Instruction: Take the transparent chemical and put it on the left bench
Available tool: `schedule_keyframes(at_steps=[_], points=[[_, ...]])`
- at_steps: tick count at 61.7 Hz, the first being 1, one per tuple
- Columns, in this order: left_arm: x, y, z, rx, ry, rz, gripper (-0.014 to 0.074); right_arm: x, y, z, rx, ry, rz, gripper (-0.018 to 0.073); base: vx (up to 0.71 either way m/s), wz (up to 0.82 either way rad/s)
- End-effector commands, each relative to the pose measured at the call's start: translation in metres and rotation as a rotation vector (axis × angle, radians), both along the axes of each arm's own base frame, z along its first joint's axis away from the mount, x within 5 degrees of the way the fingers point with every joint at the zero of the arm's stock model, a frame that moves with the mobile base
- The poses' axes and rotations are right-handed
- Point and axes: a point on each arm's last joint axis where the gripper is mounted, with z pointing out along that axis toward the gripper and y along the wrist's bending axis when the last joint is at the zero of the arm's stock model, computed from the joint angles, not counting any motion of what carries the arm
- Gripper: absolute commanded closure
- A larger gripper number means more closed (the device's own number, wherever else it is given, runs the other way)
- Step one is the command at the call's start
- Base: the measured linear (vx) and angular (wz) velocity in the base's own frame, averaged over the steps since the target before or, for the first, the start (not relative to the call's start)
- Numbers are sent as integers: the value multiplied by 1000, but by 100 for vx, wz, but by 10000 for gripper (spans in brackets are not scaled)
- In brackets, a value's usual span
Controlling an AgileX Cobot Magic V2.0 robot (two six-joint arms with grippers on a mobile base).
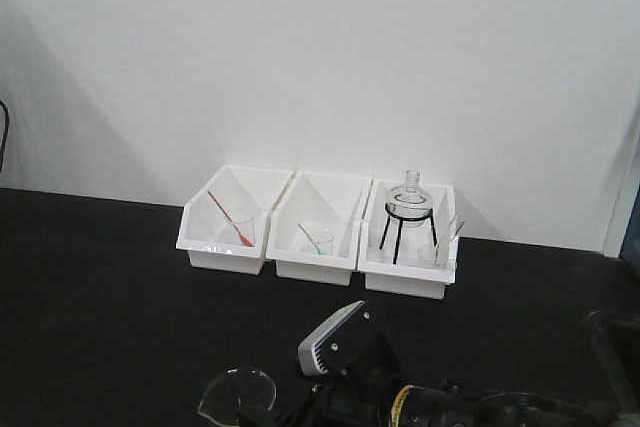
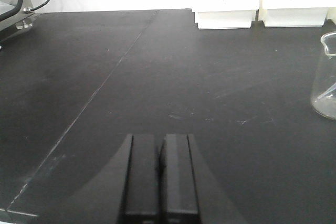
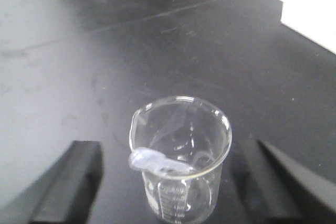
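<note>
- Right gripper had its black fingers spread wide, one at the lower left, one at the lower right of the wrist view, neither touching glass.
- Between them, low centre, stood the clear glass beaker with a pour spout and white graduation marks, upright on the black bench.
- Left gripper sat pressed together, idle, the beaker at its far right edge.
- Retreat step, I'd say: stay open, then draw back right.
</note>
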Motion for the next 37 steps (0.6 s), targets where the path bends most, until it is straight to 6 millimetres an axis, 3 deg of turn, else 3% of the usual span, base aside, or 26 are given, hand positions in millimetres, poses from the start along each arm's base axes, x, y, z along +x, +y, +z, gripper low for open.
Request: schedule_keyframes(at_steps=[1,10,22,37], points=[[-1,0,3,-14,-81,-1,600,-4,-2,39,117,-88,4,-55,0,0],[-1,0,3,-14,-81,-1,600,-34,-24,75,165,-127,-32,-6,0,0],[-1,0,3,-14,-81,-1,600,-99,-82,123,153,-262,-163,78,0,0],[-1,0,3,-14,-81,-1,600,-143,-142,132,44,-245,-445,99,0,0]])
